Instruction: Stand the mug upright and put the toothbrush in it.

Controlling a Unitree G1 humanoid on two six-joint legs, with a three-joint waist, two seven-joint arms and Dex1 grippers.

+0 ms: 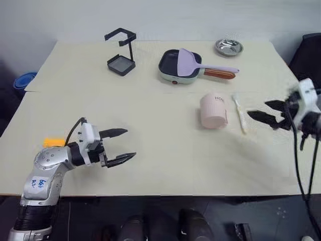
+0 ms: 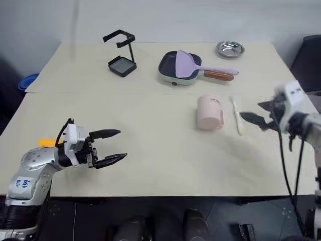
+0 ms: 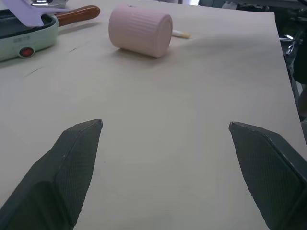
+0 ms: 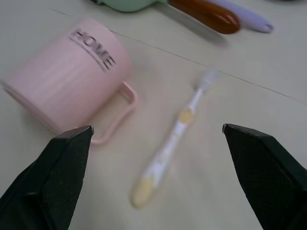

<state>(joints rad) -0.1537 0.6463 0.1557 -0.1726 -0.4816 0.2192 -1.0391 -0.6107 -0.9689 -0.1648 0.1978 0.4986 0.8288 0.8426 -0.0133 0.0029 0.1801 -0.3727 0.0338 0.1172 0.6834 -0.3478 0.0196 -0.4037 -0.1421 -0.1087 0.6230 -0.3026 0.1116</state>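
The pale pink mug (image 1: 214, 111) lies on its side right of the table's middle, its lettered rim end pointing away from me and its handle toward the toothbrush. The slim white and pale-yellow toothbrush (image 1: 239, 114) lies flat just right of the mug, bristle head at the far end. My right gripper (image 1: 258, 108) hovers open to the right of the toothbrush, pointing left at it; in the right wrist view the toothbrush (image 4: 172, 139) and mug (image 4: 72, 79) lie ahead of its fingers. At the front left my left gripper (image 1: 129, 143) stands open and empty, aimed toward the mug (image 3: 140, 29).
A green-rimmed frying pan (image 1: 178, 64) holding a lilac spatula (image 1: 193, 63) sits behind the mug. A steel dish (image 1: 228, 47) is at the back right, a black stand (image 1: 121, 52) at the back left. An orange tag (image 1: 53, 142) lies by my left arm.
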